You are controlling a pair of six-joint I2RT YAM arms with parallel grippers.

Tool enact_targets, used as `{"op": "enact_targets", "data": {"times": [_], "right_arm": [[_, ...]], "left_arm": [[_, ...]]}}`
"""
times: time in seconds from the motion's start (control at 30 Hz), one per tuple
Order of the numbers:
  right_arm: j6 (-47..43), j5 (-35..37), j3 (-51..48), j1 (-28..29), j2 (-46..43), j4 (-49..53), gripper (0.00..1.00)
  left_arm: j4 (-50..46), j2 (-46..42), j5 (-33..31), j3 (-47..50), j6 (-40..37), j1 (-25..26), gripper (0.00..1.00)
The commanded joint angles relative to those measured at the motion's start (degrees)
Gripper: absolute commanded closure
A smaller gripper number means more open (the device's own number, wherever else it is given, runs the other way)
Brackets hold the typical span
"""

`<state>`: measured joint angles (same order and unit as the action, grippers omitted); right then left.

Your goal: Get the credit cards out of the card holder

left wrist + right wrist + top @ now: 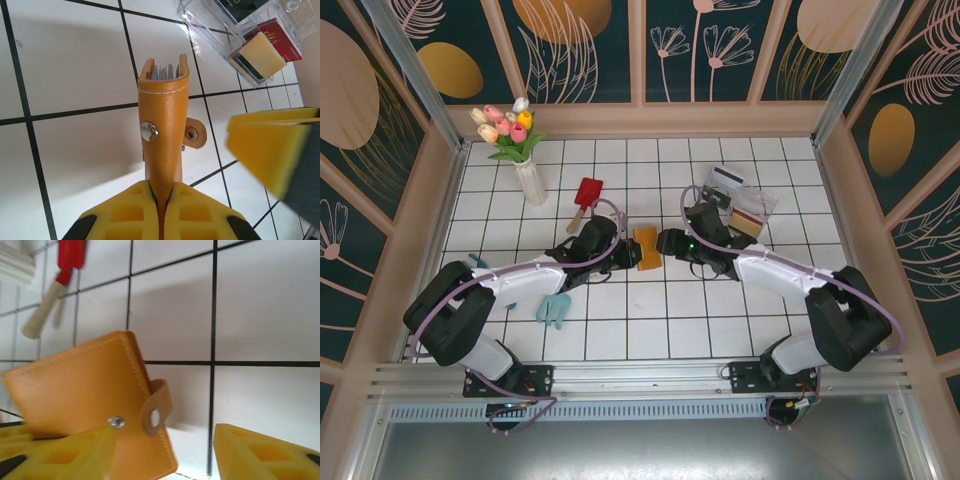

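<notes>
**Task stage: early; no card is out yet.** L gripper [162,194] is closed tight on the card holder [162,115]. It pinches the near end, so the holder stands edge-on and projects straight ahead of the fingers. Whether the holder touches the worktop [660,320] cannot be told.

The snap strap [193,135] hangs loose to the R of the holder and the stud [149,131] is bare. The closure is undone, judged the only step complete.

The credit cards [165,73] sit at the holder's far end, away from the L gripper. Only their grey top edges show between the two orange covers; the count is not readable.

R gripper [165,432] is about half open and closing w/ nothing held. The holder's strap side lies partly behind one finger [60,455] and reaches into the gap; the other finger is well apart from it.

Left to do, by judgement: R gripper closes on the card edges, draws them out and sets them down. All cards are yet to come out.

**Containers.**
- (a) Card holder: cards as above; inner pockets hidden.
- (b) Clear tray [205,40]: on the worktop, ahead and to the R of the L gripper, beyond the R gripper's finger.
  - Holds a cream-faced flat pc. over a dark one, a red pc. w/ gold lettering, and a dark item at the far side.
  - Neither gripper touches it.
</notes>
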<state>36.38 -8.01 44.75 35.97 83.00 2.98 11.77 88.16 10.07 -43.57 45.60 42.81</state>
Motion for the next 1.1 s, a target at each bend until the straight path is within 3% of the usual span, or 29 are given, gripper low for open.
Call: {"op": "enact_targets", "data": {"times": [0.0, 0.43, 0.57, 0.63, 0.7, 0.83, 1.07], "right_arm": [[0.0, -0.4, 2.3, -0.4, 3.1, 1.4, 0.5], [-0.4, -0.9, 2.7, -0.3, 5.3, -0.5, 0.72], [-1.4, 0.0, 2.2, -0.4, 4.0, 0.5, 0.91], [-1.8, 0.4, 1.9, -0.4, 2.8, 1.7, 0.94], [-1.8, 0.7, 1.1, -0.3, 1.3, 2.4, 0.94], [-2.5, 0.8, 0.3, -0.3, -1.6, 5.3, 0.95], [-4.4, 2.6, -0.9, -0.3, -4.9, 10.9, 0.95]], "left_arm": [[0.6, -0.3, 1.3, -1.5, -1.4, -0.1, 1.0], [0.4, 0.3, 4.8, -1.7, -1.0, -0.1, 1.0], [0.9, 0.6, 5.3, -1.2, 0.0, -0.2, 0.99], [0.9, 0.9, 5.1, -1.2, 0.3, -0.1, 0.95], [0.9, 1.1, 4.3, -1.3, 0.9, -0.1, 0.83], [0.0, 2.1, 1.6, -1.4, 3.3, -0.7, 0.46], [-0.2, 2.9, 1.2, -1.5, 5.7, -3.5, 0.26]]}}
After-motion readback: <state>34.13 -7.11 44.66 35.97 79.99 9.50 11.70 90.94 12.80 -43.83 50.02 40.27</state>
